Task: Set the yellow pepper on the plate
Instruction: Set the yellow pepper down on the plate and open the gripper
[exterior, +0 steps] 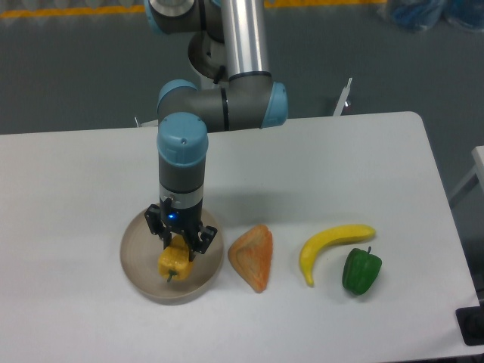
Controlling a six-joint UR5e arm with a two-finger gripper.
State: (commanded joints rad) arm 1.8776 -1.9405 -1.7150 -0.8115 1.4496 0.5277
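Note:
The yellow pepper is a small yellow-orange lobed pepper with a dark stem pointing toward the table's front edge. It is over the middle of the round beige-grey plate at the front left of the table. My gripper comes down at a slight tilt over the plate, and its two dark fingers sit on either side of the pepper's upper part, closed on it. I cannot tell whether the pepper rests on the plate or hangs just above it.
An orange triangular wedge lies just right of the plate. A yellow banana and a green pepper lie further right, in the front half of the table. The arm's elbow stands over the back of the table.

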